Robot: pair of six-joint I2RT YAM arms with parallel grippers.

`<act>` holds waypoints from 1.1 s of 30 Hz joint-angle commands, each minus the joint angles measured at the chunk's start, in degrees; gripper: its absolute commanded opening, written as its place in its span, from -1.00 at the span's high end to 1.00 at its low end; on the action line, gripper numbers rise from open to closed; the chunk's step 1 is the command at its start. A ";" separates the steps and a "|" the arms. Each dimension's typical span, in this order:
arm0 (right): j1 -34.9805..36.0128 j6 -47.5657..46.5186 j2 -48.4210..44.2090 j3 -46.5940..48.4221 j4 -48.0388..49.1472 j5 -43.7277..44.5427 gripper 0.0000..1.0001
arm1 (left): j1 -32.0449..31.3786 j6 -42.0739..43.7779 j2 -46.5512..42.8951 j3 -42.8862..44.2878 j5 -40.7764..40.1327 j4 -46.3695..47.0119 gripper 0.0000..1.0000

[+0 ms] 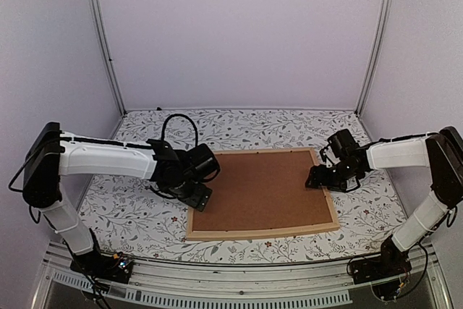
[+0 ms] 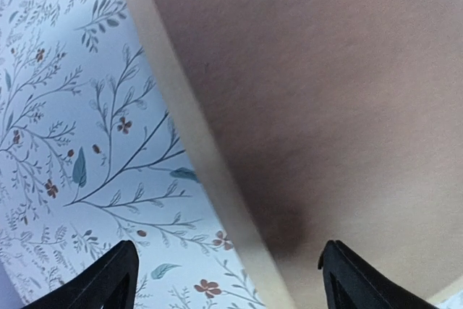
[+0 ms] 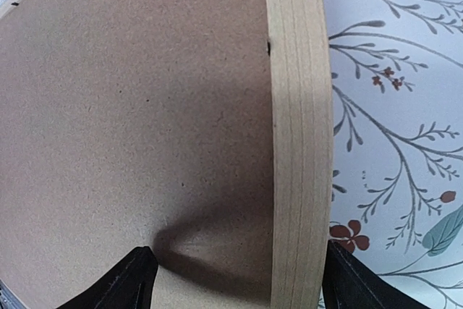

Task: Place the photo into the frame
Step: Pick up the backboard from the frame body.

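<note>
The frame (image 1: pixel 260 232), thin light-wood bars, lies flat on the table, filled by a plain brown backing board (image 1: pixel 260 189). The photo is hidden. My left gripper (image 1: pixel 197 195) hangs low over the frame's left bar, open. In the left wrist view the bar (image 2: pixel 195 135) runs between its spread fingers (image 2: pixel 119 273), with nothing pinched by the left gripper (image 2: pixel 226 274). My right gripper (image 1: pixel 318 177) is over the frame's right bar, also open. In the right wrist view one finger stands over the board (image 3: pixel 137 106) and the other just outside the bar (image 3: pixel 296 106); the right gripper (image 3: pixel 235 276) straddles it.
A floral tablecloth (image 1: pixel 130 208) covers the table around the frame. White walls with metal uprights (image 1: pixel 105 41) close in the back and sides. The arm bases stand at the near edge (image 1: pixel 239 284).
</note>
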 commanded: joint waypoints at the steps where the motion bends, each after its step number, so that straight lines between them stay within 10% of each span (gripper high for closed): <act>1: 2.27 0.42 2.25 0.13 -5.47 -5.67 -0.64 | 4.87 1.94 -5.76 -1.44 7.89 8.76 -0.81; 33: 1.41 -0.03 2.53 2.07 -8.68 -4.01 -0.65 | 22.65 6.35 -0.51 -6.99 19.51 19.29 -0.68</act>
